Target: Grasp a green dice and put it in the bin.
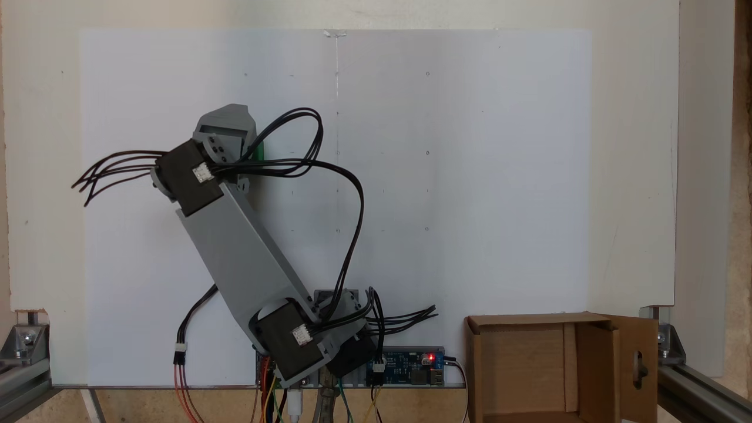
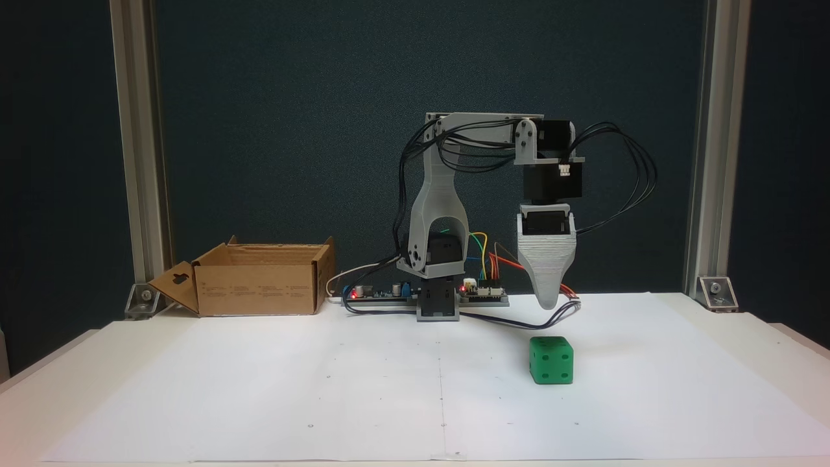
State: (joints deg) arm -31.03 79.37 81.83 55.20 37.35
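The green dice (image 2: 551,360) sits on the white paper right of centre in a fixed view, with pips showing on its faces. My grey gripper (image 2: 549,299) hangs pointing straight down, its tip a little above and behind the dice, apart from it. Only one tapered tip shows, so the jaws' state is unclear. From above, the gripper (image 1: 226,126) covers most of the dice (image 1: 259,150), leaving a green sliver at its right side. The bin (image 2: 259,288), a brown cardboard box with open flaps, stands at the back left; from above, the bin (image 1: 587,367) is at the lower right.
The arm's base and circuit boards (image 2: 447,295) with coloured wires sit at the back centre. Black cables (image 2: 622,188) loop out beside the wrist. Aluminium frame posts (image 2: 707,149) stand at the back corners. White paper (image 2: 324,389) covers the table.
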